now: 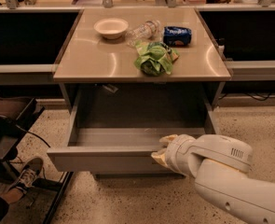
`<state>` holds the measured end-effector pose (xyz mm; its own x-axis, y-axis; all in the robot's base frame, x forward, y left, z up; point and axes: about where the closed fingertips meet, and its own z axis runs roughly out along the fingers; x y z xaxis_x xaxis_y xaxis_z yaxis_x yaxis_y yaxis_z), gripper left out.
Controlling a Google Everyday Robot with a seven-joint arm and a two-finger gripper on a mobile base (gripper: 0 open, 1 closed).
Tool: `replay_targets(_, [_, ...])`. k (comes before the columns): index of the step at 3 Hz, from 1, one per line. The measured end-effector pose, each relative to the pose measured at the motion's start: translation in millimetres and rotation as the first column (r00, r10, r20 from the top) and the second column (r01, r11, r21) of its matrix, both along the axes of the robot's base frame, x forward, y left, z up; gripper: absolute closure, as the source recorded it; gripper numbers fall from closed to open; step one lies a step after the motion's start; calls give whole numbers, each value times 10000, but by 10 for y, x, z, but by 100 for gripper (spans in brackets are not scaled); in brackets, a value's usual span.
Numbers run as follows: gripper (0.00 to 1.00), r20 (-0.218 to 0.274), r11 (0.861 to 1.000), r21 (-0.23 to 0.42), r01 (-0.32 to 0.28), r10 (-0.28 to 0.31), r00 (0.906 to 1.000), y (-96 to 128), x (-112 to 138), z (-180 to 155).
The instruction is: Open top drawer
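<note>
The top drawer (pixel 104 158) is pulled far out from under the tan counter, showing its flat grey tray (pixel 127 136) with nothing in it. My gripper (pixel 162 149) is at the right part of the drawer's front edge, its pale fingertips hooked over the rim. The white arm (pixel 221 171) comes in from the lower right and covers the right end of the drawer front.
On the counter (pixel 95 59) lie a white bowl (pixel 111 27), a clear plastic bottle (pixel 143 31), a blue can (pixel 177 35) and a green chip bag (pixel 154 58). A person's shoe (pixel 27 171) and a dark cart (pixel 6 125) are at the left on the speckled floor.
</note>
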<state>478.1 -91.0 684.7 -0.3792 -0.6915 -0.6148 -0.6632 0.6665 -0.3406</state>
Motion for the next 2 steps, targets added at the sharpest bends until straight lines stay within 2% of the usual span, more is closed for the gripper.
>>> replay_targets(2, [100, 15, 9999, 57, 145, -145, 9999, -41, -93, 52])
